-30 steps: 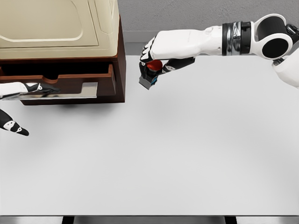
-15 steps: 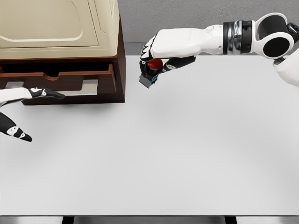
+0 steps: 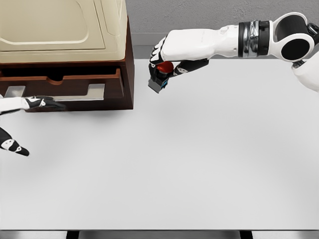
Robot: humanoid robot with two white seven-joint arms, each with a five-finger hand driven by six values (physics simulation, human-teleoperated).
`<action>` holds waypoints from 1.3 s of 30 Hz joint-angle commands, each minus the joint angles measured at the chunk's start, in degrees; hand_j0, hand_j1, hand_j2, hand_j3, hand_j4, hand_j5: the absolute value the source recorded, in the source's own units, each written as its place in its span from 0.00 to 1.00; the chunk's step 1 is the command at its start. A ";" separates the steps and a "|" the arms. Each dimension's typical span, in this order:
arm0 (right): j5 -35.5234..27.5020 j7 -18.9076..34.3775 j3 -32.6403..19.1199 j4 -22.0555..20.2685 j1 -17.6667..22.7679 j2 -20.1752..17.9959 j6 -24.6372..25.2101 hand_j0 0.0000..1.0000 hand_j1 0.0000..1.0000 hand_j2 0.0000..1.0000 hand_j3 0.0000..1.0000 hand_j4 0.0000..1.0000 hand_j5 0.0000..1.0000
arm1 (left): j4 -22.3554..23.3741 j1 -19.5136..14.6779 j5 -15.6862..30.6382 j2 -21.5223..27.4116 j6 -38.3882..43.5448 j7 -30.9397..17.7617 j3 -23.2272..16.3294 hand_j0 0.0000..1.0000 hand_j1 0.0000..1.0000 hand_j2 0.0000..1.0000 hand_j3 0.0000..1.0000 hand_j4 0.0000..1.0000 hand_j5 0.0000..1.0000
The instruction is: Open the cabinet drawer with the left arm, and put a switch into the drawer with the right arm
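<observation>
At mid-left I see my left hand [image 3: 20, 117], fingers spread and empty, slipped lower off the brown wooden drawer [image 3: 65, 85]. My right hand [image 3: 167, 62] stays clamped on the red-buttoned switch [image 3: 160, 75], upper centre, barely shifted.

The white right arm reaches in from the upper right, its right hand [image 3: 167, 63] with fingers curled in a grasp. At the left edge, the left hand [image 3: 20, 119] shows spread fingers, one stretched rightward.
</observation>
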 commanded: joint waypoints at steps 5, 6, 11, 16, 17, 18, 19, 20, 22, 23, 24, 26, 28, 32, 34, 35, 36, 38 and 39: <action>-0.31 -0.02 -0.21 0.63 0.00 0.05 0.15 0.48 0.48 0.48 0.48 0.48 0.48 | -0.12 0.09 2.12 -0.29 -1.48 0.00 5.74 1.00 1.00 1.00 1.00 1.00 1.00; -0.31 -0.02 -0.21 0.63 0.00 0.05 0.15 0.48 0.48 0.48 0.48 0.48 0.48 | -0.12 0.09 3.35 -0.47 -1.39 0.00 5.66 1.00 1.00 1.00 1.00 1.00 1.00; -0.31 -0.02 -0.12 0.63 0.00 0.14 0.15 0.48 0.48 0.48 0.48 0.48 0.48 | 0.41 0.27 5.64 -1.79 -0.86 0.00 4.69 1.00 1.00 1.00 1.00 1.00 1.00; -0.31 -0.02 -0.03 0.63 0.09 0.14 0.15 0.48 0.48 0.48 0.48 0.48 0.48 | 1.29 1.41 4.93 -4.78 0.98 0.00 4.60 1.00 1.00 1.00 1.00 1.00 1.00; -0.31 -0.02 -0.03 0.63 0.09 0.05 0.15 0.48 0.48 0.48 0.48 0.48 0.48 | 1.55 1.50 4.76 -4.95 0.99 0.00 4.51 1.00 1.00 1.00 1.00 1.00 1.00; -0.31 -0.02 -0.03 0.63 0.09 0.05 0.15 0.48 0.48 0.48 0.48 0.48 0.48 | 2.78 2.03 4.67 -5.04 0.99 0.00 4.60 1.00 1.00 1.00 1.00 1.00 1.00; -0.31 -0.02 -0.03 0.63 0.00 0.05 0.15 0.48 0.48 0.48 0.48 0.48 0.48 | 3.66 2.03 4.67 -5.22 1.07 0.00 4.95 1.00 1.00 1.00 1.00 1.00 1.00; -0.31 -0.02 -0.03 0.63 0.00 0.05 0.15 0.48 0.48 0.48 0.48 0.48 0.48 | 3.83 2.11 4.76 -5.13 1.07 0.00 5.13 1.00 1.00 1.00 1.00 1.00 1.00; -0.39 -0.02 -0.03 0.63 0.00 0.05 0.15 0.48 0.48 0.48 0.48 0.48 0.48 | 4.36 2.29 4.76 -4.95 1.16 0.00 5.13 1.00 1.00 1.00 1.00 1.00 1.00; -0.31 -0.02 -0.03 0.63 0.00 0.05 0.15 0.48 0.48 0.48 0.48 0.48 0.48 | 4.62 2.29 4.85 -4.87 1.86 0.00 5.13 1.00 1.00 1.00 1.00 1.00 1.00; -0.31 -0.02 -0.03 0.63 0.00 0.05 0.15 0.48 0.48 0.48 0.48 0.48 0.48 | 4.62 2.20 4.85 -4.78 2.92 0.00 5.13 1.00 1.00 1.00 1.00 1.00 1.00; -0.31 -0.02 -0.03 0.63 0.00 0.14 0.15 0.48 0.48 0.48 0.48 0.48 0.48 | 5.33 2.20 4.76 -4.87 3.18 0.00 5.13 1.00 1.00 1.00 1.00 1.00 1.00; -0.31 -0.02 -0.03 0.63 0.00 0.14 0.15 0.48 0.48 0.48 0.48 0.48 0.48 | 6.38 2.20 4.76 -4.95 3.18 0.00 4.87 1.00 1.00 1.00 1.00 1.00 1.00; -0.31 -0.02 0.06 0.63 0.00 0.14 0.15 0.48 0.48 0.48 0.48 0.48 0.48 | 7.79 2.11 4.58 -5.22 3.44 0.00 4.60 1.00 1.00 1.00 1.00 1.00 1.00; -0.31 -0.02 0.06 0.63 0.00 0.14 0.15 0.48 0.48 0.48 0.48 0.48 0.48 | 8.49 2.11 4.49 -5.48 3.62 0.00 4.69 1.00 1.00 1.00 1.00 1.00 1.00; -0.31 -0.02 0.06 0.63 0.00 0.14 0.15 0.48 0.48 0.48 0.48 0.48 0.48 | 8.67 2.11 4.49 -5.57 3.62 0.00 4.69 1.00 1.00 1.00 1.00 1.00 1.00; -0.31 -0.02 -0.03 0.63 0.00 0.05 0.15 0.48 0.48 0.48 0.48 0.48 0.48 | 8.76 2.11 4.49 -5.83 3.62 0.00 4.69 1.00 1.00 1.00 1.00 1.00 1.00; -0.31 -0.02 0.06 0.54 0.00 0.05 0.15 0.48 0.48 0.48 0.48 0.48 0.48 | 9.28 2.11 4.41 -6.54 3.62 0.00 4.60 1.00 1.00 1.00 1.00 1.00 1.00; -0.31 -0.02 -0.03 0.63 0.00 0.05 0.15 0.48 0.48 0.48 0.48 0.48 0.48 | 9.28 2.11 4.41 -6.62 3.62 0.00 4.60 1.00 1.00 1.00 1.00 1.00 1.00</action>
